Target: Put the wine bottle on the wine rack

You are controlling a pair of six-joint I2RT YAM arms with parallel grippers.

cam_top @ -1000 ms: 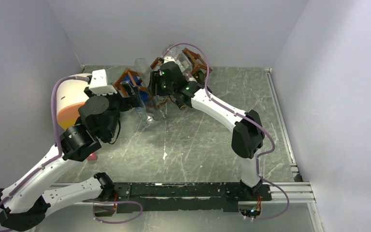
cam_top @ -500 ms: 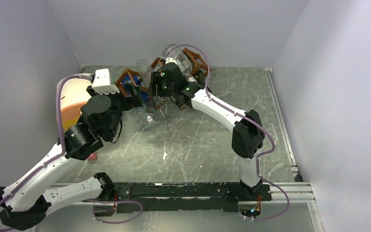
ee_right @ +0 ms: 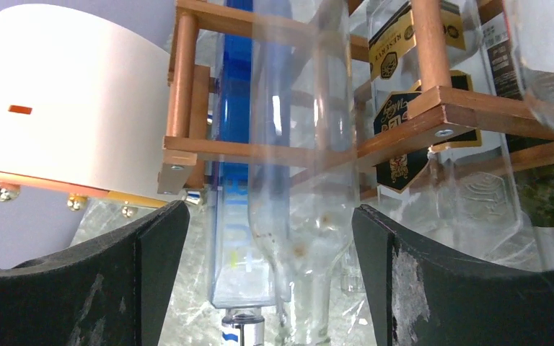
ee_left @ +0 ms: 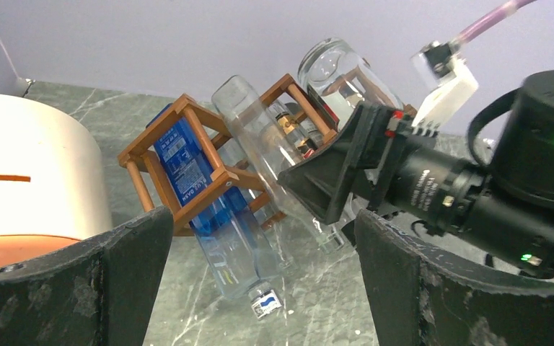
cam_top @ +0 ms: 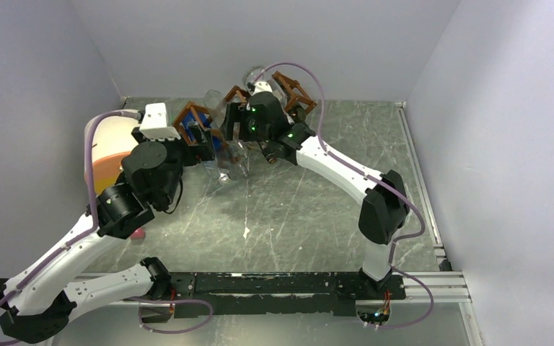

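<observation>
Right hand [ee_right: 263, 223] wider now, wine bottle [ee_right: 303, 180] between

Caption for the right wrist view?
Open right pincer frames a clear wine bottle resting in the wine rack beside a blue bottle.

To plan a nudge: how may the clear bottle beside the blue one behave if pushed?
The clear bottle looks smooth, round glass: probably slippery and fragile. It seems empty, so likely light. Lying neck-down in the wine rack, it may slide.

- My left arm [cam_top: 65, 254] and right arm [cam_top: 332, 164]: white shells, black joints.
- A purple cable [cam_top: 89, 166] loops along each.
- Green lights [cam_top: 254, 110] dot my right wrist.
- My left gripper [ee_left: 263, 223] has black fingers [ee_left: 79, 288], scuffed grey.
</observation>
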